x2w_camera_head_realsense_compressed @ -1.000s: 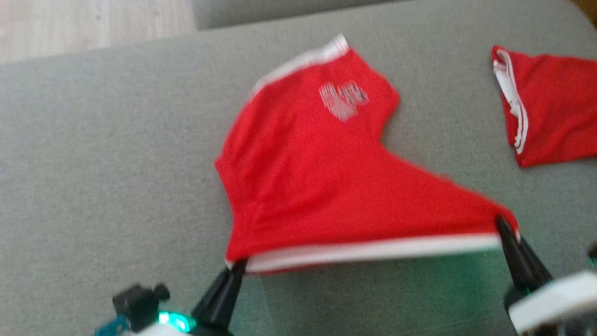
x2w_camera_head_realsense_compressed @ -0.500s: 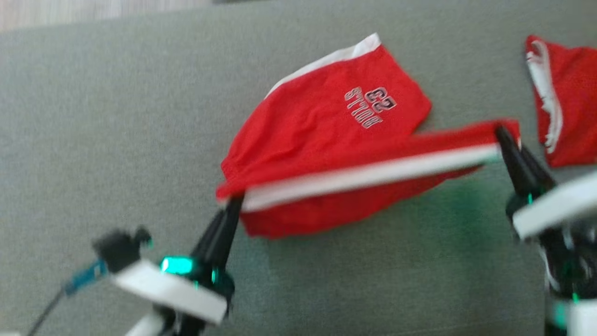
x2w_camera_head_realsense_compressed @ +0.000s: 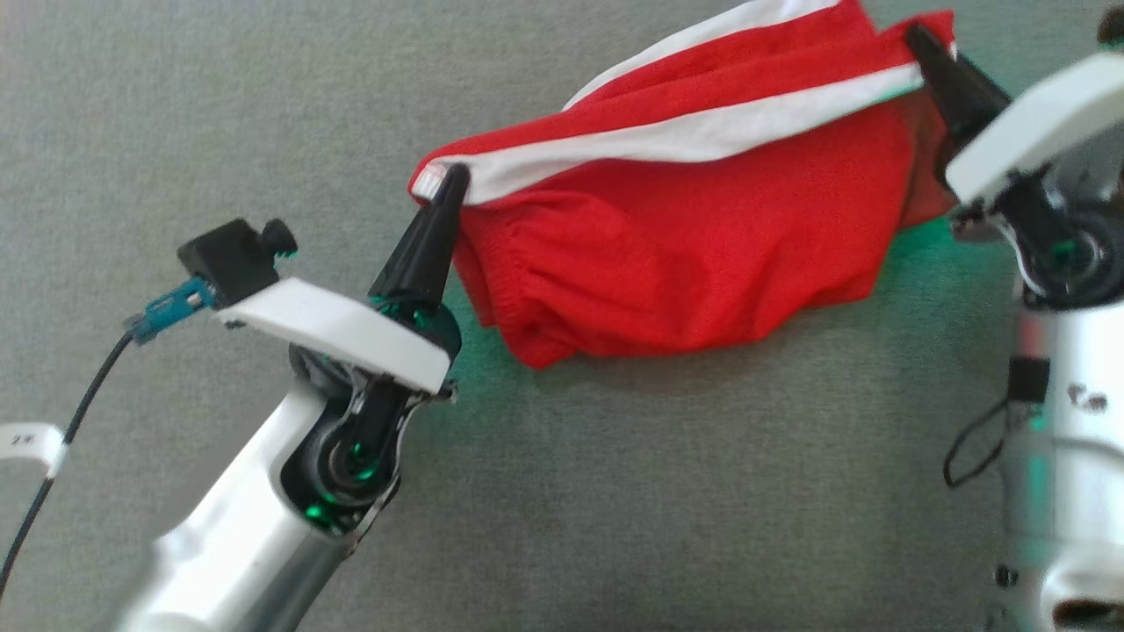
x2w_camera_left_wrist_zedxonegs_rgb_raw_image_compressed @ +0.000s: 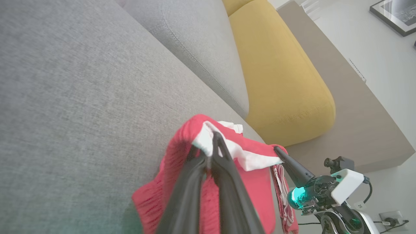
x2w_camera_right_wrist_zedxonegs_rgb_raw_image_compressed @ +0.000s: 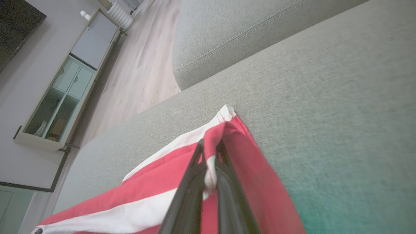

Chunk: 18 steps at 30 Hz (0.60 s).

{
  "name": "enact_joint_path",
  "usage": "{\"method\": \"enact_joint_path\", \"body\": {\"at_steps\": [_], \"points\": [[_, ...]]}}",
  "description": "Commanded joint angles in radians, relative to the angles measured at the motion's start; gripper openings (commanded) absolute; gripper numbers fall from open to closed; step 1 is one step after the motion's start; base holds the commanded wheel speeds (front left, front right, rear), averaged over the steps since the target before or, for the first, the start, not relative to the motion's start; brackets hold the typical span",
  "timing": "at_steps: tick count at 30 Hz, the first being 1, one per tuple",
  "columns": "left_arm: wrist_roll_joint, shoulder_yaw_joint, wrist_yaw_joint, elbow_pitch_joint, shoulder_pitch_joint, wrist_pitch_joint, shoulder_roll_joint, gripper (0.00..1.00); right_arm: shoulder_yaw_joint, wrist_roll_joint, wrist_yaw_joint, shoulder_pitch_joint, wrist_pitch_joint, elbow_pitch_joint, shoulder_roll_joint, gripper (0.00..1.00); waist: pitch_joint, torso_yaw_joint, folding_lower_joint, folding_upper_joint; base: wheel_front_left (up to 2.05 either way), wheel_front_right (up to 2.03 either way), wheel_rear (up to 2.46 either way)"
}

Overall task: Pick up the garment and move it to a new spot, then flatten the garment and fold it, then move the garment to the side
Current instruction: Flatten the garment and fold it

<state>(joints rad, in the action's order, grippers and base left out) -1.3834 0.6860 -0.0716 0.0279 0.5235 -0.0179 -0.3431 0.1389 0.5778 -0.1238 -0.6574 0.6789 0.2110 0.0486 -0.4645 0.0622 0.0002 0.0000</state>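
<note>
1. Two sets of jaws hold one red garment (x2w_camera_head_realsense_compressed: pixel 702 228) with a white stripe, stretched between them across the upper middle and upper right of the head view.
2. Left jaws: the dark fingers (x2w_camera_head_realsense_compressed: pixel 421 254) are together, clamped on the left end of the white stripe, left of centre in the frame.
3. Right jaws: the fingers (x2w_camera_head_realsense_compressed: pixel 948 70) are clamped on the stripe's other end, at the upper right corner.
4. Below the taut stripe the red cloth sags in a loose fold, and its gathered lower edge rests on the grey sofa seat (x2w_camera_head_realsense_compressed: pixel 615 491).
5. In the left wrist view, the fingers (x2w_camera_left_wrist_zedxonegs_rgb_raw_image_compressed: pixel 227 195) pinch a white-and-red corner of the garment (x2w_camera_left_wrist_zedxonegs_rgb_raw_image_compressed: pixel 256 188) at the lower middle. The other arm's finger grips the same cloth at the lower right, with a yellow cushion (x2w_camera_left_wrist_zedxonegs_rgb_raw_image_compressed: pixel 282 81) above it.
6. In the right wrist view, the fingers (x2w_camera_right_wrist_zedxonegs_rgb_raw_image_compressed: pixel 188 201) are shut on a red-and-white corner of the garment (x2w_camera_right_wrist_zedxonegs_rgb_raw_image_compressed: pixel 260 188) at the bottom centre. Wood floor (x2w_camera_right_wrist_zedxonegs_rgb_raw_image_compressed: pixel 146 65) and a pale cabinet (x2w_camera_right_wrist_zedxonegs_rgb_raw_image_compressed: pixel 58 107) show at the upper left.
</note>
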Motion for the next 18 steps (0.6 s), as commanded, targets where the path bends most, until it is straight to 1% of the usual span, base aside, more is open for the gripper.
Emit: {"method": "enact_joint_path", "body": {"at_steps": [1, 4, 5, 7, 8, 9, 10, 11, 12, 18], "points": [[0.004, -0.038, 0.002, 0.017, 0.024, -0.003, -0.013, 0.0, -0.021, -0.011, -0.007, -0.031, 0.009, -0.022, 0.002, 0.0, -0.018, 0.017, -0.0002, 0.0, 0.0, 0.0, 0.0], [0.008, -0.029, 0.012, -0.019, 0.044, -0.003, 0.008, 0.0, -0.032, -0.036, -0.007, -0.073, 0.008, 0.04, 0.002, 0.0, -0.021, 0.028, -0.0002, 0.0, 0.0, 0.0, 0.0], [0.009, -0.026, 0.015, -0.028, 0.048, -0.003, 0.015, 0.02, -0.035, -0.044, -0.007, -0.083, 0.004, 0.056, 0.002, 0.0, -0.022, 0.03, -0.0002, 0.0, 0.0, 0.0, 0.0], [0.01, -0.021, 0.022, -0.043, 0.055, -0.003, 0.026, 0.14, -0.036, -0.052, -0.007, -0.1, -0.006, 0.082, 0.002, 0.0, -0.022, 0.035, -0.0002, 0.0, 0.0, 0.0, 0.0], [0.01, -0.019, 0.026, -0.049, 0.057, -0.004, 0.03, 0.23, -0.037, -0.052, -0.007, -0.107, -0.011, 0.092, 0.002, 0.0, -0.022, 0.037, -0.0002, 0.0, 0.0, 0.0, 0.0], [0.011, -0.02, 0.027, -0.055, 0.058, -0.007, 0.034, 0.35, -0.039, -0.051, -0.007, -0.114, -0.021, 0.097, 0.002, 0.01, -0.022, 0.039, -0.0002, 0.0, 0.0, 0.0, 0.0], [0.011, -0.021, 0.028, -0.06, 0.06, -0.011, 0.038, 0.47, -0.042, -0.05, -0.007, -0.119, -0.034, 0.1, 0.002, 0.34, -0.022, 0.04, -0.0002, 0.0, 0.0, 0.0, 0.0], [0.01, -0.023, 0.028, -0.065, 0.06, -0.016, 0.042, 0.91, -0.046, -0.046, -0.007, -0.122, -0.047, 0.101, 0.002, 0.9, -0.022, 0.041, -0.0002, 0.0, 0.0, 0.0, 0.0], [0.014, -0.025, 0.026, -0.07, 0.06, -0.022, 0.043, 1.0, -0.048, -0.037, -0.007, -0.124, -0.06, 0.104, 0.002, 1.0, -0.022, 0.041, -0.0002, 0.0, 0.0, 0.0, 0.0], [0.031, -0.03, 0.01, -0.093, 0.056, -0.048, 0.049, 1.0, -0.051, -0.01, -0.007, -0.135, -0.155, 0.116, 0.006, 1.0, -0.026, 0.037, -0.0002, 0.0, 0.0, 0.0, 0.0]]}}
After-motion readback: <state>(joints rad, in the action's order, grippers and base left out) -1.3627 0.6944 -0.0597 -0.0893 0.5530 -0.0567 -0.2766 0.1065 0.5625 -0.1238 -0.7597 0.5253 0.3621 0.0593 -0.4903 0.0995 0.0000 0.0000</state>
